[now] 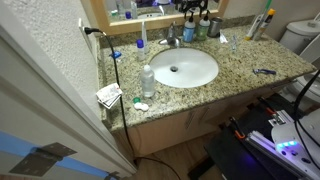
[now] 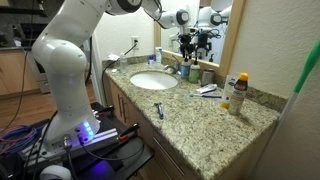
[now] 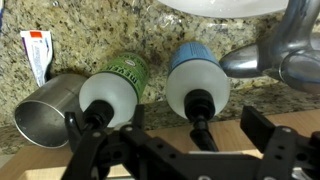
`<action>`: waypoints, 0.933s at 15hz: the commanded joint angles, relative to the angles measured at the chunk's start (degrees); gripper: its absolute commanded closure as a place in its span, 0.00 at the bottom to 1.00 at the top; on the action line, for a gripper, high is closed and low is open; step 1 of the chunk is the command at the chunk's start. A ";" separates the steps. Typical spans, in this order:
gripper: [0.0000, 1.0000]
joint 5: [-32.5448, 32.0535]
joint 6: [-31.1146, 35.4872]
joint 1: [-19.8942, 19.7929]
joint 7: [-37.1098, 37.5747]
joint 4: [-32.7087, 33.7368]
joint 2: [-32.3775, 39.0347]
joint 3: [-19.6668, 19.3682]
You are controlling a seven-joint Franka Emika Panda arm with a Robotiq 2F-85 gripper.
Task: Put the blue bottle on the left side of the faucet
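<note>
The blue bottle point(image 3: 195, 65), with a white shoulder and black pump top, stands against the back of the granite counter. The green bottle point(image 3: 128, 70) is on one side of it and the chrome faucet point(image 3: 272, 55) on the other. My gripper point(image 3: 198, 125) is open, its fingers either side of the blue bottle's top, not touching it. In both exterior views the gripper point(image 1: 197, 16) point(image 2: 190, 45) hangs over the bottles behind the basin, near the blue bottle point(image 1: 188, 33) point(image 2: 184, 68) and the faucet point(image 1: 172, 41).
A metal cup point(image 3: 45, 115) and a toothpaste tube point(image 3: 33, 50) lie beyond the green bottle. The white basin point(image 1: 200, 78) fills the counter's middle. A clear bottle point(image 1: 148, 80) stands beside it. A razor point(image 1: 264, 71) and more bottles point(image 2: 238, 92) sit at the far end.
</note>
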 commanded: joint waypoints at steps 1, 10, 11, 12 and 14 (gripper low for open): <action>0.34 0.96 -0.43 0.50 -0.27 0.33 0.24 -0.81; 0.95 2.64 0.30 0.04 -0.13 -0.88 -0.32 -0.43; 0.93 3.46 0.52 -0.20 -0.04 -1.00 -0.42 -0.26; 0.93 4.05 0.59 -0.34 0.00 -1.00 -0.48 -0.21; 0.93 5.34 0.05 -0.60 -0.15 -0.78 -0.89 -0.06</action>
